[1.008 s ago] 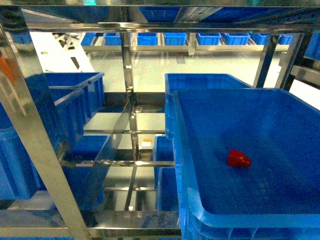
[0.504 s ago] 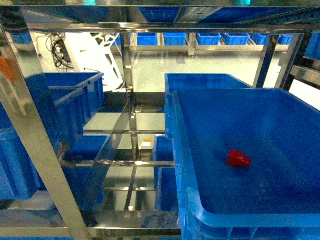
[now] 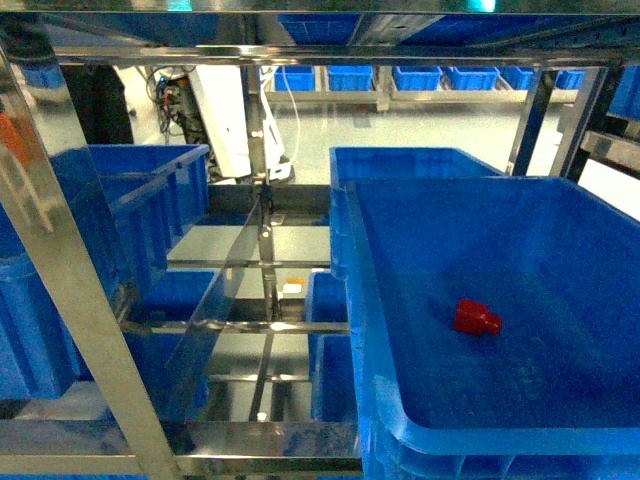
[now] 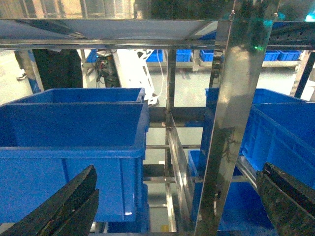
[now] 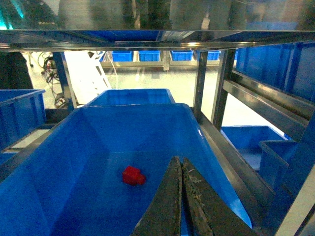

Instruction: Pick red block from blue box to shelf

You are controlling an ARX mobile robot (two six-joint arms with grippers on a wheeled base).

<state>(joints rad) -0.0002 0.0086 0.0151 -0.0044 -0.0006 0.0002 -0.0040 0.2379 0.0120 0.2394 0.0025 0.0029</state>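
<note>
1. Block position: the red block (image 5: 133,175) lies on its side on the floor of the blue box (image 5: 59,162), its stud seemingly pointing to the right in the head view, though the glare makes that a guess.
2. Right tool (image 5: 181,169): its two fingers are pressed together, clenched on nothing, and it hangs over the near end of the box. The block sits ahead of its tips and a little to their left, near but not touching.
3. Left tool (image 4: 172,196): fingers spread wide, released and empty, facing a post of the shelf (image 4: 231,123) with another blue crate (image 4: 74,142) off to its left. The block is not visible from there.
4. Judgement: the right arm is plainly the nearer one; the coming move needs its fingers parted, then a short reach forward, leftward and down.
</note>
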